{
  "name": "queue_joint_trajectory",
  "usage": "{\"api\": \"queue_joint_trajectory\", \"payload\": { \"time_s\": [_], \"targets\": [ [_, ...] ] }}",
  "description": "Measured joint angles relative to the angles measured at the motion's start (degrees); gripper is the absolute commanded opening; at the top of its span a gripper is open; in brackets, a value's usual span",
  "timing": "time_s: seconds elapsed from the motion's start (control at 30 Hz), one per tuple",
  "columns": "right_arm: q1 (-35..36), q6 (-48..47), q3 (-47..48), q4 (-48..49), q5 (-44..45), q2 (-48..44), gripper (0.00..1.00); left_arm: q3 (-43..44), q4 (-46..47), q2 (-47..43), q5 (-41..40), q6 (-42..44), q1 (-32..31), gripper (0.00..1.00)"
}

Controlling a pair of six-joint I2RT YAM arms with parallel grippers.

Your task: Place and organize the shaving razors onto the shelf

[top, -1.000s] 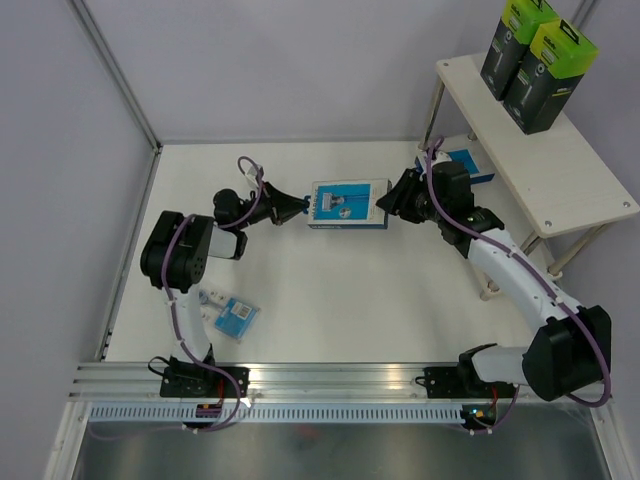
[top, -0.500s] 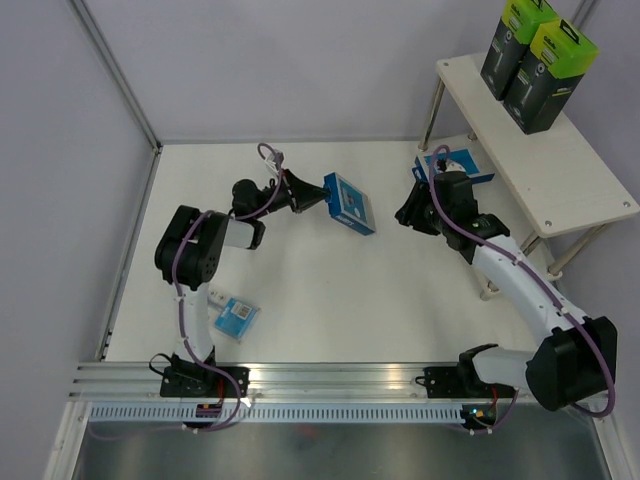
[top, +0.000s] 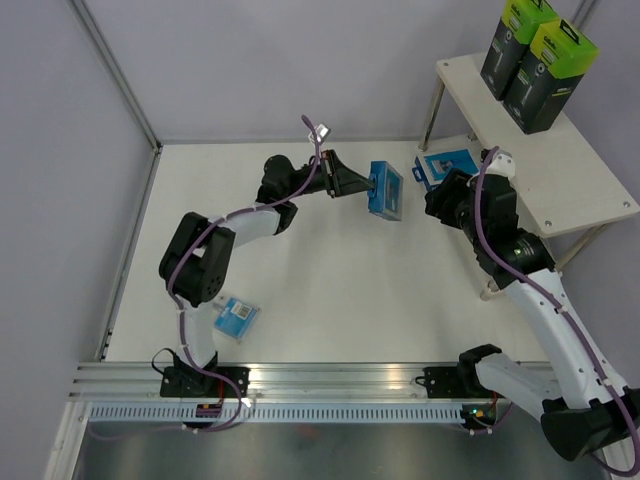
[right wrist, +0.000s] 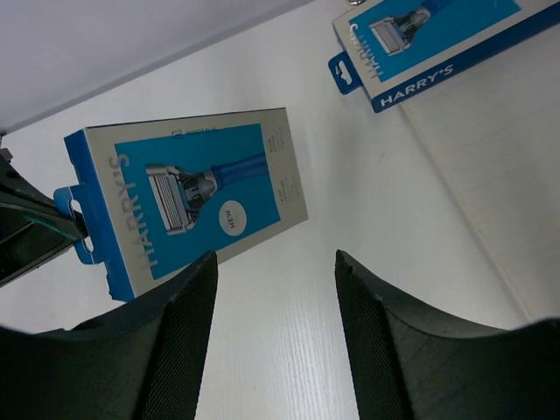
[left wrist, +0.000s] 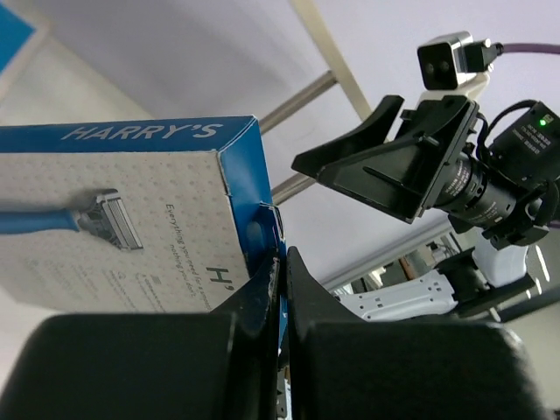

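Held razor box: a flat blue-and-white box (top: pixel 385 190) is up in the air above the table (top: pixel 330 290), in the upper middle of the top view, with one narrow edge turned upward.
Grip on it: the left gripper (top: pixel 365 185) is pressed together on the blue hang tab at the box's left end; in the left wrist view both fingers meet on this tab.
Right gripper: the right gripper (top: pixel 440 195) is just right of the box and not touching it. Its fingers are spread, with nothing between them.
In the right wrist view: the printed face of the box, with the razor picture and the brand name, at centre left of the frame.
In the left wrist view: the other arm's claw and its camera, facing the box from the upper right.
Second flat box: another blue-and-white box (top: pixel 445 165) lies flat under the upper board; I cannot tell if it is on the lower board.
Shelf: the shelf (top: pixel 560 170) is at the upper right, and two black boxes with lime-green tops (top: pixel 530 60) stand side by side on its upper board.
Blister pack: the small blister pack (top: pixel 235 315) lies on the table at lower left, well apart from both claws.
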Motion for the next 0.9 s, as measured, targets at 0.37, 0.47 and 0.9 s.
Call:
{"api": "queue_joint_trajectory", "payload": {
  "time_s": [0.37,0.47,0.9],
  "targets": [
    [0.00,-1.33,1.22,-1.05,2.25,-8.76,0.73,16.15,-6.84,4.35,4.96,6.29,-9.01,0.02],
    [0.00,-2.14,1.25,-0.96,2.25,-11.67,0.74,20.92,-8.15,7.63,5.18,6.82,-9.84,0.02],
    [-0.02,-3.58,0.46,-1.79,1.55,-15.32,0.77,45.35,-13.09,26.64,2.43,6.19,-15.15,0.02]
  ]
}}
